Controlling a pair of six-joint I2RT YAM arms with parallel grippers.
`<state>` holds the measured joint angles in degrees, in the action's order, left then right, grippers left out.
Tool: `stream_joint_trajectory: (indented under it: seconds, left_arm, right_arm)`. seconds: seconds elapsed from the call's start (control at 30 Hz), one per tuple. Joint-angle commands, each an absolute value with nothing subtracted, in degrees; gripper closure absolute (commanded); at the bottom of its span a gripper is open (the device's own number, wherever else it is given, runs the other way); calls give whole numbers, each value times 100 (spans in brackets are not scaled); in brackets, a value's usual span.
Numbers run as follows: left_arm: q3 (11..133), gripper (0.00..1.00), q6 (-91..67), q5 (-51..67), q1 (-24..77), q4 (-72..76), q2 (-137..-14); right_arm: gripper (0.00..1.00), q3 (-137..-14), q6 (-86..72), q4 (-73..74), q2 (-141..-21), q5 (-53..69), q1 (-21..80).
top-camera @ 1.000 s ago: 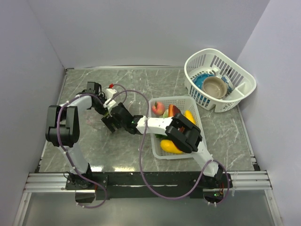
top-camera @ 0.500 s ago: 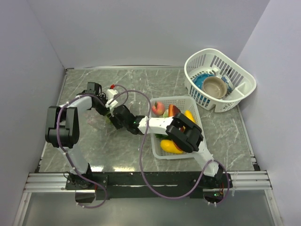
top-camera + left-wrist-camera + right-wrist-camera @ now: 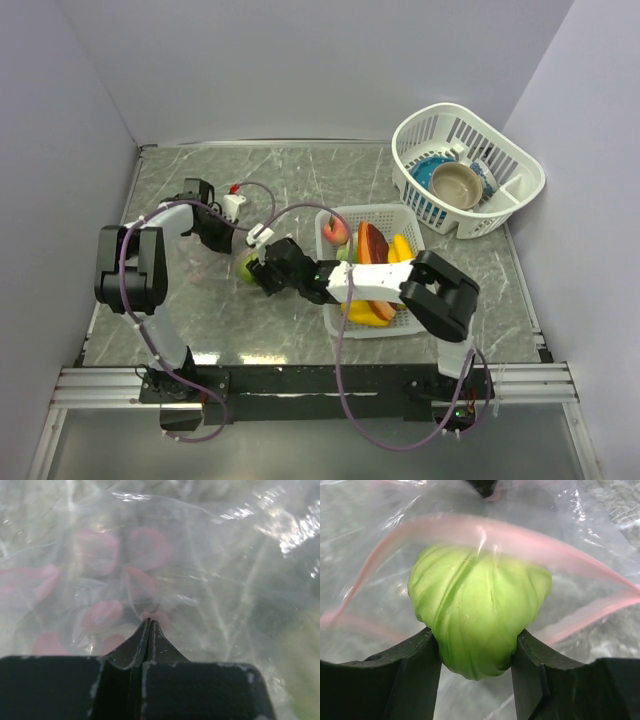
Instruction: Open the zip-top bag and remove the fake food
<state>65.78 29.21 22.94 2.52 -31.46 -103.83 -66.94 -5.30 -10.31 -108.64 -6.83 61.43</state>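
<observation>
Seen from above, two robot arms meet over a grey marble table [image 3: 300, 180], left of centre. The right gripper [image 3: 262, 270] holds a green plastic lettuce [image 3: 247, 266], its jaws partway closed and pressed against both sides of the leaf. In the right wrist view the lettuce [image 3: 480, 615] sits at the mouth of the clear zip-top bag [image 3: 395, 570], with the pink zip strip [image 3: 520, 537] arching open over it. The left gripper [image 3: 150, 627] is pinched tight on the bag's plastic film. Just right of the arms, a white perforated tray [image 3: 372, 208] holds a peach [image 3: 336, 231], a dark red slice [image 3: 372, 240] and a banana [image 3: 365, 313]
</observation>
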Motion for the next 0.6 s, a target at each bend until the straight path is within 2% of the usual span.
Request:
stream_joint_trajectory:
  seconds: [0.0, 0.2, 0.37, 0.57]
  left_arm:
    - [6451, 99, 2742, 1960, 211, -2910, -10204]
    - [6276, 99, 2698, 1828, 202, -2821, -9985]
    - [6223, 99, 2672, 1881, 185, -2961, -9660]
    - [6495, 98, 2373, 2284, 193, -3471, -8984]
  right_arm:
    - [66, -6487, -685, -994, -10020, -879, 6398]
    - [64, -6267, -677, -475, -9273, -1388, 6539]
    - [61, -5907, -590, -132, -8149, -2142, 6530]
    - [62, -5530, -615, 430, -7041, -2847, 6127]
